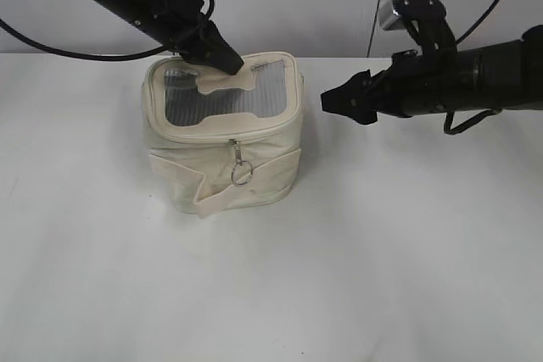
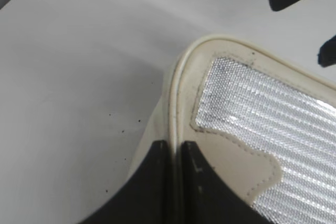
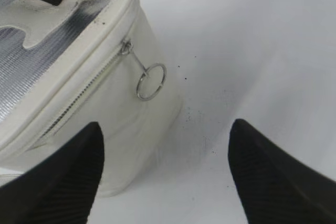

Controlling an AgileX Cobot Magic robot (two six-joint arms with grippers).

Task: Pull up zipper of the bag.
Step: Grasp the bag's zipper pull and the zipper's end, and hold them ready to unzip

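Observation:
A cream bag [image 1: 222,167] with a silver mesh top stands on the white table. Its zipper pull, a metal ring [image 1: 241,173], hangs on the front side; it also shows in the right wrist view [image 3: 151,82]. My left gripper [image 1: 231,65] is shut on the bag's raised top rim [image 2: 175,124] at the back; its fingertips [image 2: 175,150] pinch the piping. My right gripper [image 1: 339,101] is open and empty, in the air to the right of the bag; its fingertips [image 3: 165,135] frame the bag's side [image 3: 131,119] and the table.
The white table [image 1: 382,252] spreads around the bag, with small dark specks near it [image 3: 197,114]. A grey wall stands behind. Cables hang from both arms.

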